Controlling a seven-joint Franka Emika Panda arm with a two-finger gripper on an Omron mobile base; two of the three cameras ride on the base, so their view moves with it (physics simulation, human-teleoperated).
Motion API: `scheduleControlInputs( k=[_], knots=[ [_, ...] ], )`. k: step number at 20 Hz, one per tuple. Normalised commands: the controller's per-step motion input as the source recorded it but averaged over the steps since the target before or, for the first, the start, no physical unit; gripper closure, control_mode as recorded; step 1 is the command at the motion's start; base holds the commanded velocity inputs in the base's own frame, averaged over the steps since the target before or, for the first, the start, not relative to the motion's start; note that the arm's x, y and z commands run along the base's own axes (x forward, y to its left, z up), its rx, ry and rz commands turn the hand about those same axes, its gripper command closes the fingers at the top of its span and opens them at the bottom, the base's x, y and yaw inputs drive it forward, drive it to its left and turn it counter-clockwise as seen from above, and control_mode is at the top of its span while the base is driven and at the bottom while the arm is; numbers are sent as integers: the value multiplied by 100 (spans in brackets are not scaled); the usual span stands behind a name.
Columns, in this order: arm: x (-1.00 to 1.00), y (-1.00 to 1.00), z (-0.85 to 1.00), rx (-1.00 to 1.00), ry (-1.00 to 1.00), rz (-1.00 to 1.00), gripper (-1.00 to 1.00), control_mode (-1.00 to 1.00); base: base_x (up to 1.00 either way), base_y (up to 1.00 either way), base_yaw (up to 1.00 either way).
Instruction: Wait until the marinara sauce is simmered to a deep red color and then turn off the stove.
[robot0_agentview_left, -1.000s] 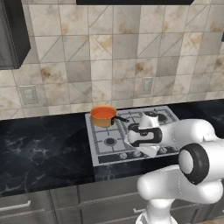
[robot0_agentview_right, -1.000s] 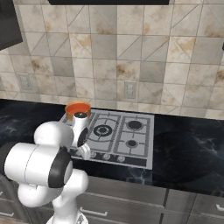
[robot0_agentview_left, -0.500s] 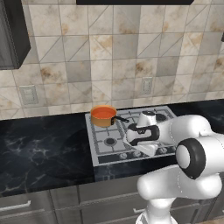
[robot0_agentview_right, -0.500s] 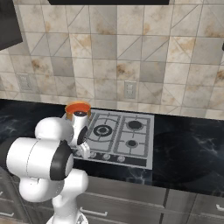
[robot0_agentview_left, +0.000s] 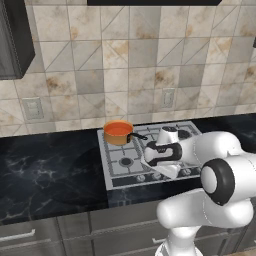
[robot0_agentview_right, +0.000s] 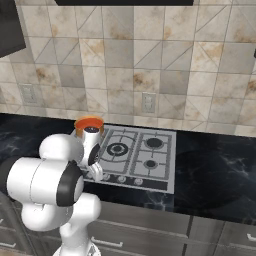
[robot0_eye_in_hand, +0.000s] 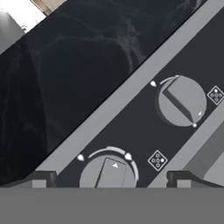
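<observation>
Sauce, smooth orange-red marinara (robot0_agentview_left: 118, 129) in small orange saucepan, sits far left on flat silver-grey gas stove (robot0_agentview_left: 120, 167). Hand (robot0_eye_in_hand: 109, 178) w/ fingers spread, straddling near round grey knob (robot0_eye_in_hand: 108, 171); not yet gripped. Turn-off left, I reckon.

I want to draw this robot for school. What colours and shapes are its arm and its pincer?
The arm is made of smooth, glossy white rounded shells, fat like sausages, with dark round caps and black bands at the joints. The pincer has two small dark grey blocky finger tips. No cables or markings can be seen on it.
</observation>
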Motion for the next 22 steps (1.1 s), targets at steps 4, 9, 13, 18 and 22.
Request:
scheduleControlInputs(
  k=[4, 9, 13, 18, 22],
  knots=[
    [-25, 0, -6, 0, 0, 0, -100, -100, 0, 0, 0],
    [0, 0, 0, 0, 0, 0, -100, -100, 0, 0, 0],
    [12, 12, 0, 0, 0, 0, -100, -100, 0, 0, 0],
    [6, 9, 0, 0, 0, 0, -100, -100, 0, 0, 0],
    [0, 0, 0, 0, 0, 0, -100, -100, 0, 0, 0]
  ],
)
